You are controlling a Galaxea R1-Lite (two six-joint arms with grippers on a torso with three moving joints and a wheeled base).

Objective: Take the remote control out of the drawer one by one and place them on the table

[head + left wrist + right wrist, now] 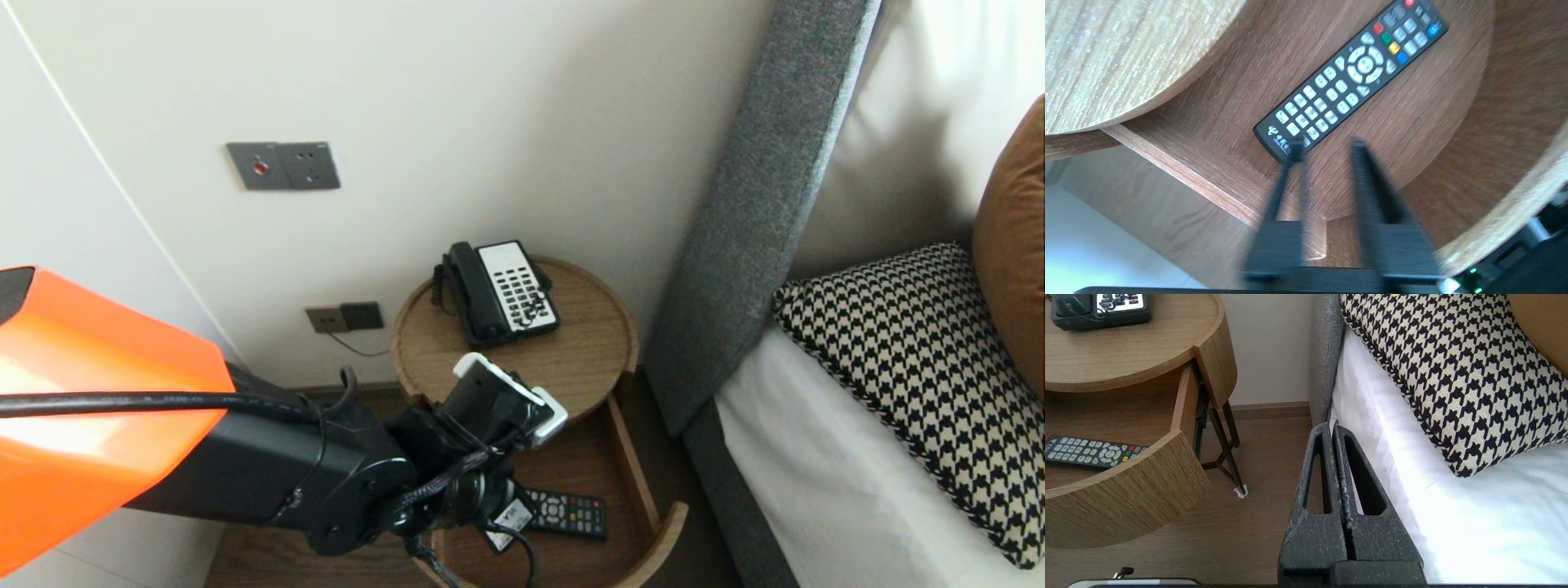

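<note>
A black remote control [1347, 77] with white and coloured buttons lies flat on the floor of the pulled-out wooden drawer [1433, 118] of a round bedside table [588, 351]. My left gripper [1327, 143] hangs over the drawer just past the remote's logo end, open, with bare wood between its fingers [1367, 183]. One fingertip overlaps that end of the remote; whether it touches I cannot tell. In the head view my left arm [351, 474] covers part of the remote [567, 513]. My right gripper [1331, 425] is shut and empty, parked beside the bed above the floor.
A black desk phone [500, 292] sits on the tabletop. The drawer's curved front [665, 531] juts toward me. A grey headboard [759, 212], white mattress and houndstooth pillow [922, 367] stand on the right. Wall sockets [282, 166] are behind.
</note>
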